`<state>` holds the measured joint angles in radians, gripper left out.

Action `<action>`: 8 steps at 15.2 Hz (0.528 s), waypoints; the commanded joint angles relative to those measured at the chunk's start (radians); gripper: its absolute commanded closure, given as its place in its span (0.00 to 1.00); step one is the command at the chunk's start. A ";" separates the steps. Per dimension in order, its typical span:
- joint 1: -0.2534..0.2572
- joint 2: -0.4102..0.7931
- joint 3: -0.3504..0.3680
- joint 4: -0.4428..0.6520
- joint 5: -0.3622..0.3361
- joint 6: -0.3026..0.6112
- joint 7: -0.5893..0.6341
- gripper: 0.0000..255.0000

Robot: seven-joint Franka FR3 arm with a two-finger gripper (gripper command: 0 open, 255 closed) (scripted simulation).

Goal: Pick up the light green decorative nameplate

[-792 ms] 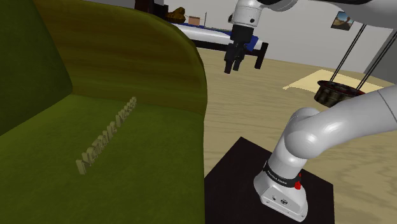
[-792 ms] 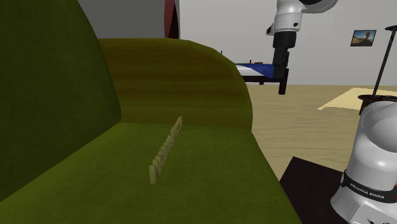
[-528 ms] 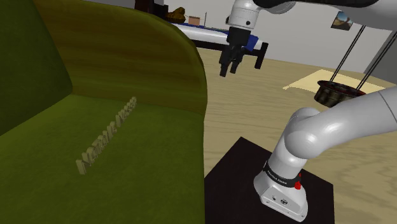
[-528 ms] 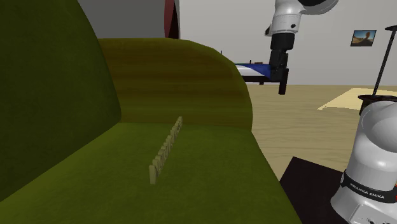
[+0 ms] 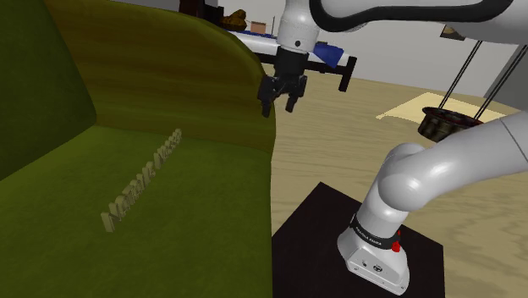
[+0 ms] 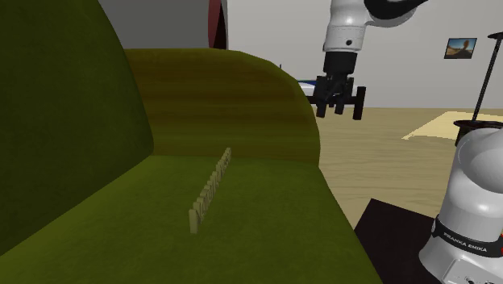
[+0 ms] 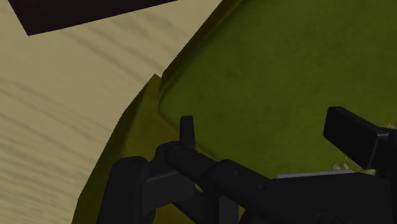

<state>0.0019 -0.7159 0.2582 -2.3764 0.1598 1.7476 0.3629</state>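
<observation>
The light green nameplate (image 5: 142,180) stands upright on its long edge on the seat of an olive-green sofa (image 5: 203,229), a row of letters running from the near part of the cushion toward the far armrest (image 5: 169,76). In the second exterior view the nameplate (image 6: 209,190) is seen almost end-on, in the middle of the sofa (image 6: 266,226) seat. The black claw (image 5: 279,95) hangs in the air by the armrest's upper edge on the shoulder view's right, well apart from the nameplate and touching nothing. It is released, its two fingers (image 5: 266,105) spread apart and pointing down. In the second exterior view the claw (image 6: 333,103) shows just off the armrest's right end, over the pale wooden floor (image 6: 387,161). From the wrist, the claw (image 7: 267,130) looks down on the sofa (image 7: 286,57) cushion's rounded corner, with the floor (image 7: 57,108) beside it. The arm's black stand (image 5: 313,245) sits on the floor at the sofa's near right.
</observation>
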 commanded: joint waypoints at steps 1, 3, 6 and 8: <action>-0.006 0.028 0.066 0.004 0.019 0.042 0.103 0.00; -0.019 0.070 0.131 0.022 0.027 0.082 0.199 0.00; -0.050 0.149 0.230 0.064 0.022 0.140 0.348 0.00; -0.077 0.211 0.299 0.102 0.005 0.175 0.451 0.00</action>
<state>-0.0584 -0.5500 0.5155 -2.3083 0.1750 1.9044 0.7501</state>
